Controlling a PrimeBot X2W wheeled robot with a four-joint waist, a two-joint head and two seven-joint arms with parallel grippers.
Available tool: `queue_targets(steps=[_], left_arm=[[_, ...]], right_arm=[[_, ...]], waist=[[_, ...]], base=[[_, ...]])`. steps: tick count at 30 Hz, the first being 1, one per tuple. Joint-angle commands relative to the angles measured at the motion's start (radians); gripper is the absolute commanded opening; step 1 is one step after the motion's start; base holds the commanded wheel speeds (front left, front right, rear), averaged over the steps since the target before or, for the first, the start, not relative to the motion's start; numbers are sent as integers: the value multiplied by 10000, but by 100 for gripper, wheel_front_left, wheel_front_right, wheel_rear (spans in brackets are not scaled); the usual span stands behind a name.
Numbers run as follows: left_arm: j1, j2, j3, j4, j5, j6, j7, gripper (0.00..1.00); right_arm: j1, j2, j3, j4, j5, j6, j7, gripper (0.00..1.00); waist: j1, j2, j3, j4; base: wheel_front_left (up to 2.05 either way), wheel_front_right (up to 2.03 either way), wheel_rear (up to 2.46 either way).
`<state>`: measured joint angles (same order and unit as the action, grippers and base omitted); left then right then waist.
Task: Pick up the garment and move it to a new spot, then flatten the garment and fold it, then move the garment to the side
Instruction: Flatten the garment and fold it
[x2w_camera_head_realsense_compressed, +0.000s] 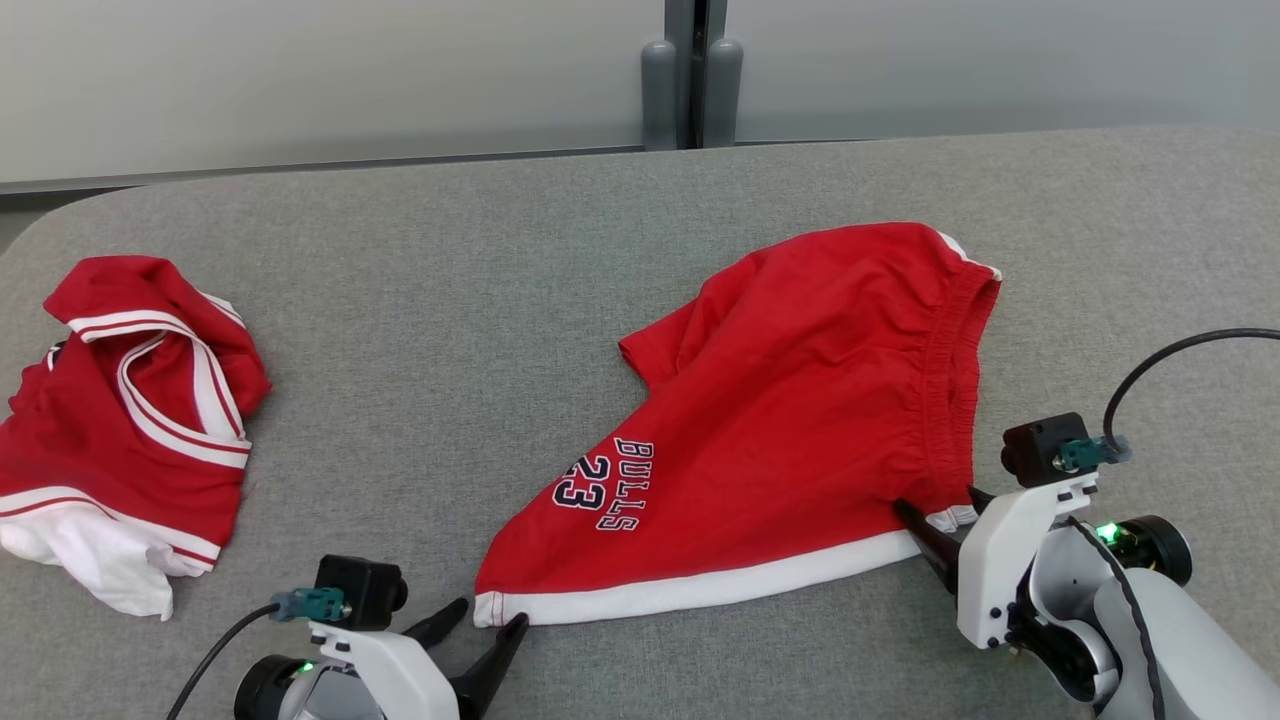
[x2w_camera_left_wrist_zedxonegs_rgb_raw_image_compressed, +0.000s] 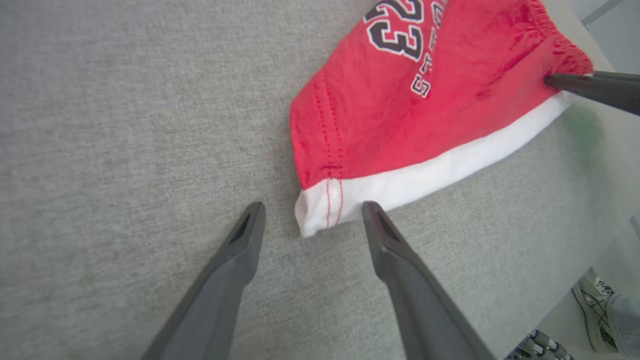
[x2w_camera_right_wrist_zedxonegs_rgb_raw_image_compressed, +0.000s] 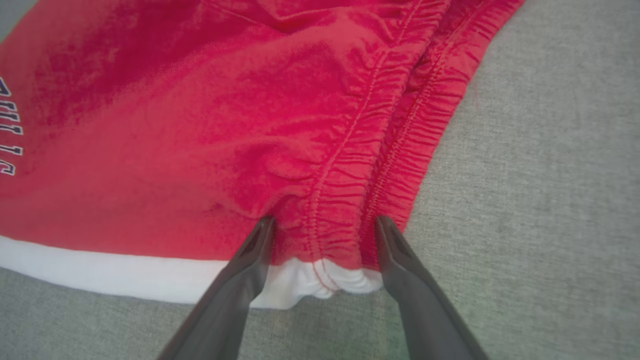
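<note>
Though astride near corners of the red shorts (x2w_camera_head_realsense_compressed: 800, 400), both jaws wide, empty.

The shorts (x2w_camera_head_realsense_compressed: 800, 400) are red with a white hem band and dark white-edged lettering, the top (x2w_camera_head_realsense_compressed: 130, 420) red with white stripes, the surface (x2w_camera_head_realsense_compressed: 450, 300) plain grey.

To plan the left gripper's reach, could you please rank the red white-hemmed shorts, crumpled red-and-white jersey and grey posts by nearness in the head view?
1. Red shorts, just ahead.
2. Crumpled red-and-white jersey, far left.
3. Grey posts, far back.
</note>
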<state>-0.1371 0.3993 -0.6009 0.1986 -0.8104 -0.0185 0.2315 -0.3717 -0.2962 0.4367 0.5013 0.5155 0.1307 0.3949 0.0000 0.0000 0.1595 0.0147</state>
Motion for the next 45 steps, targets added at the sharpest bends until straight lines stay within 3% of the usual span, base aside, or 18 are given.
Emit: queue_targets(steps=[1,2,3,4,5,6,8,16,25,30,35,41,45], left_arm=[[-164,19,-28,66,24,-72,25,100],[-196,-1,-79,121,44,-102,49,100],[-224,-18,-110,192,80,-117,68,99],[-260,-43,-145,245,93,-163,55,66],[-306,-85,-178,270,71,-210,24,44],[-332,-121,-201,303,33,-271,7,0],[-373,-128,-220,374,-1,-356,-24,0],[-138,-61,-128,439,-34,-364,-392,0],[-535,435,239,-676,69,-392,-587,0],[-2262,1079,632,-1080,201,-523,236,0],[-4154,1139,857,-577,97,-776,766,0],[-7650,756,851,802,-26,-1082,1018,0],[-9973,443,660,2213,211,-1116,734,0]], right_arm=[[-32,22,89,74,84,0,-43,100],[-56,28,149,109,116,0,-52,100],[-78,31,205,139,142,0,-92,85],[-88,34,255,168,178,0,-130,56],[-99,30,316,200,219,0,-148,46],[-105,20,371,225,239,0,-168,39],[-124,5,486,271,339,0,-232,0],[-16,-308,589,8,586,-1,-833,0],[-353,-551,385,-1265,1309,-1,-1410,0],[-1580,-470,219,-1592,2048,0,-1435,0],[-2963,-628,258,-1497,2528,0,-1357,0],[-5594,-960,382,-854,3148,-1,-1781,0],[-7390,-749,482,-100,3541,0,-2411,0]], waist=[[0,0,8,-17],[0,0,13,-34],[0,0,19,-52],[0,0,20,-69],[0,0,16,-82],[0,0,4,-94],[0,0,-36,-123],[0,0,-476,-203],[0,0,-474,-429],[0,0,393,-532],[0,0,1145,-557],[0,0,2396,-444],[0,0,3141,-517]], base=[[0,0,0],[0,0,0],[0,0,0],[0,0,0],[0,0,0],[0,0,0],[0,0,0],[0,0,0],[0,0,0],[0,0,0],[0,0,0],[0,0,0],[0,0,0]])
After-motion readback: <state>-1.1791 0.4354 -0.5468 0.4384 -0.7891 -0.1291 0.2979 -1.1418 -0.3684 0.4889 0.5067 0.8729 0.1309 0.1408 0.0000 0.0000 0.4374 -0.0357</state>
